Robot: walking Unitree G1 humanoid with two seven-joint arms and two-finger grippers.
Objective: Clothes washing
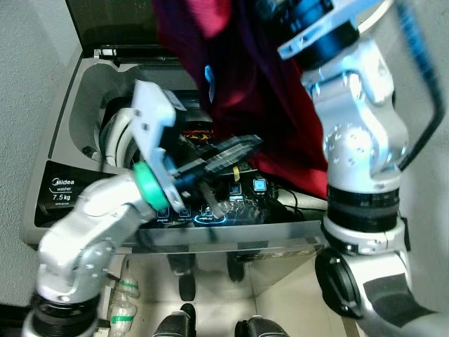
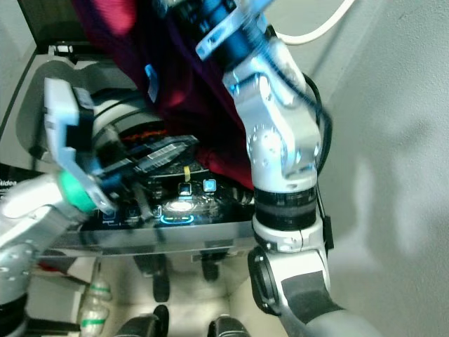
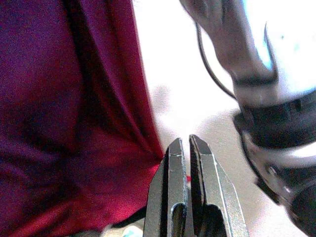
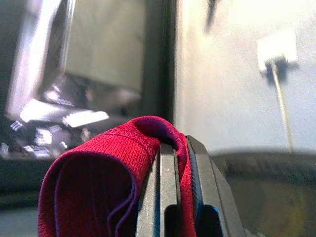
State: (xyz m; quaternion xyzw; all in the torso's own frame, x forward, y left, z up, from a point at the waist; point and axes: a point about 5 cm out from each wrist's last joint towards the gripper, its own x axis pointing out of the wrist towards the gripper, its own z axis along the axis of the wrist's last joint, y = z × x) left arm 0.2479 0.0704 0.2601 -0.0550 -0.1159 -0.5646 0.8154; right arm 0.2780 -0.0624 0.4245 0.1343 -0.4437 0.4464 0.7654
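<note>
Over the open top-loader washing machine point(image 1: 77, 98), a dark red garment point(image 1: 245, 91) hangs from above, draping down to the machine's right rim and the lit control panel point(image 1: 217, 207). Right hand point(image 4: 178, 153) is raised high, fingers pinched narrow on a folded edge of the garment; right wrist view shows red knit fabric wrapped over and between the two fingers. Right arm point(image 1: 361, 140) rises along the machine's right side, next to a grey wall point(image 2: 393, 140); black cable point(image 1: 428, 105) runs beside it.

Left hand point(image 1: 224, 158) reaches across the front of the machine over the control panel, fingers pointing toward the lower part of the hanging garment. Left wrist view: its two fingers point(image 3: 170, 187) sit nearly together, only a thin gap, nothing gripped, tips just beside the bottom edge of the red cloth; touching or not, cannot tell. Green ring point(image 1: 149, 188) on the left wrist.

Machine lid point(image 1: 105, 21) stands up at the back. Drum opening point(image 1: 116, 130) is dark, contents unclear. Front left of the machine carries a "Midea washer 7.5 kg" label point(image 1: 59, 186). White wall socket point(image 4: 276, 49) with a cord visible in right wrist view. Plastic bottle point(image 1: 123, 298) on the floor by the machine's base.
</note>
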